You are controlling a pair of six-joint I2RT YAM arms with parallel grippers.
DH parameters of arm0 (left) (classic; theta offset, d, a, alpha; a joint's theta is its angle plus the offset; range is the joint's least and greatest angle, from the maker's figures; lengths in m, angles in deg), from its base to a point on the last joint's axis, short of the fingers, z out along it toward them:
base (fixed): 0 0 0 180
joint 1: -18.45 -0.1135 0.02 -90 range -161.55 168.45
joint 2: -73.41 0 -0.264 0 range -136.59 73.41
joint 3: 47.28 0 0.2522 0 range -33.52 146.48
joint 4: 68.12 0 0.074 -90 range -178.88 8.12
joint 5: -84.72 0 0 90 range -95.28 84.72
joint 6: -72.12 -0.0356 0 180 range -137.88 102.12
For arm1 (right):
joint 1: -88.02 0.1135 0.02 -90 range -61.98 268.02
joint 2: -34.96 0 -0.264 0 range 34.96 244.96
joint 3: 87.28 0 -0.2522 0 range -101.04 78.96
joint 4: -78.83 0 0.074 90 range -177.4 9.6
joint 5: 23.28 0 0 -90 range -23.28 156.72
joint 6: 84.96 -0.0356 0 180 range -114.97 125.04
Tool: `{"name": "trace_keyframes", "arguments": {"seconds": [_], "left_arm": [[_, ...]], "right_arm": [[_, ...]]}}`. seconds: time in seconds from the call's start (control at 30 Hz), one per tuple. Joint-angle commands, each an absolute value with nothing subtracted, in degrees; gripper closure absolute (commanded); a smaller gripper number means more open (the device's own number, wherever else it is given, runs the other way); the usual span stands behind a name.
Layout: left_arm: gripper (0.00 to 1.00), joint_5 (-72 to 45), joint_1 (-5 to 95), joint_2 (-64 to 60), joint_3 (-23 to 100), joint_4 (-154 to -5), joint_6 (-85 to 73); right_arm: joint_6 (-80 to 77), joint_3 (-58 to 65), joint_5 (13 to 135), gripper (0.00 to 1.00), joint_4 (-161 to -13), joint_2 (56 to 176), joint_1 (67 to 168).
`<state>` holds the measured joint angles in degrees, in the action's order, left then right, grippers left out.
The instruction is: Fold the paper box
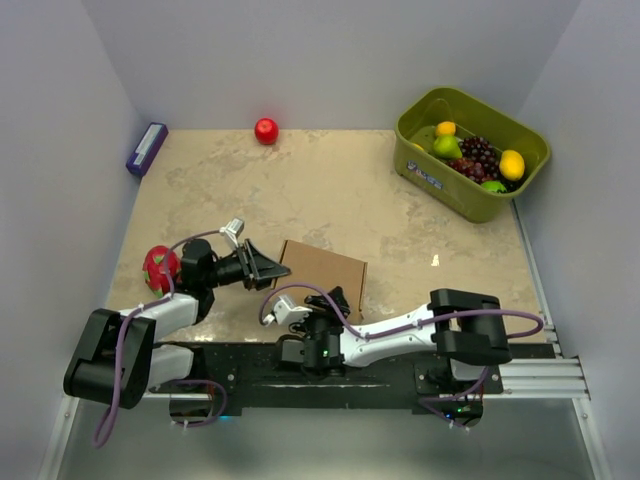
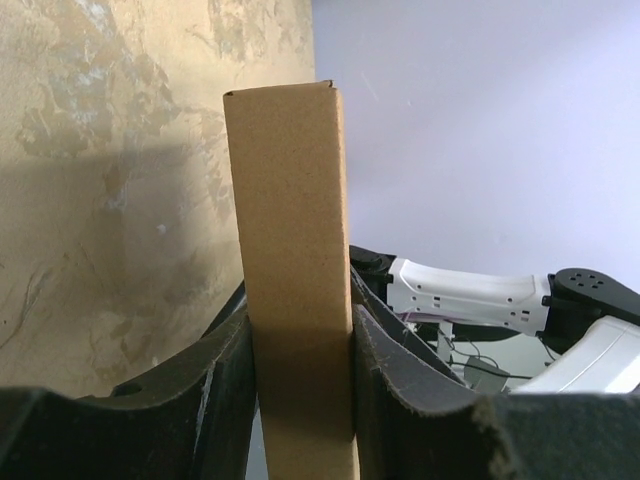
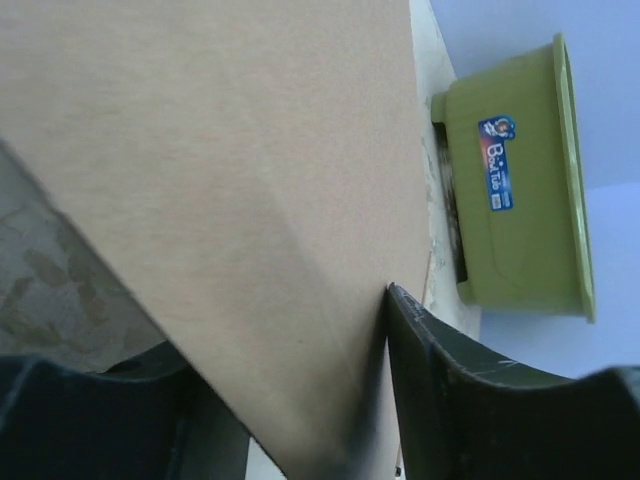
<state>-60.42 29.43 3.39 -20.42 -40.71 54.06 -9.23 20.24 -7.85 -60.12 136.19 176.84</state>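
Left gripper (image 2: 300, 330) is clenched on one narrow edge of the paper box (image 1: 325, 272), which sits at the near-middle of the marbled table (image 1: 330, 190), right gripper (image 1: 328, 303) pinching its near side with cardboard between the fingers; green fruit bin (image 1: 470, 150) well apart, far right.

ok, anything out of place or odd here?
Two fruits sit outside the green bin: a red apple alone at the table's far edge, a red fruit beside the left arm. The paper box sits skewed to the table edges, clamped by left gripper and right gripper; no damage visible.
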Motion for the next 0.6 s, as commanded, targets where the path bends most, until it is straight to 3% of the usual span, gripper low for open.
{"name": "trace_keyframes", "arguments": {"seconds": [0.0, 0.13, 0.2, 0.23, 0.33, 0.57], "left_arm": [[0.65, -63.73, 29.17, 3.54, -19.73, -38.99, 51.38], [0.26, -63.99, 28.65, 3.01, -17.61, -39.78, 47.96], [0.17, -64.86, 28.04, 1.96, -16.3, -40.65, 45.42], [0.08, -65.31, 27.6, 1.7, -16.12, -40.66, 44.7], [0.0, -66.63, 23.82, 2.04, -15.77, -40.66, 41.98], [0.0, -65.93, 14.06, 3.89, -14.1, -44.17, 34.6]], "right_arm": [[-4.9, 20.6, -5.45, 0.55, -66.93, 131.64, 176.35], [-8.05, 18.93, 0.17, 0.66, -61.31, 131.03, 176.09], [-8.93, 18.23, 2.02, 0.69, -58.16, 130.33, 175.91], [-9.98, 17.97, 4.21, 0.69, -57.01, 129.97, 175.65], [-11.48, 17.26, 7.82, 0.7, -53.14, 128.39, 174.51], [-11.4, 18.05, 19.33, 0.75, -50.84, 121.28, 170.29]]}}
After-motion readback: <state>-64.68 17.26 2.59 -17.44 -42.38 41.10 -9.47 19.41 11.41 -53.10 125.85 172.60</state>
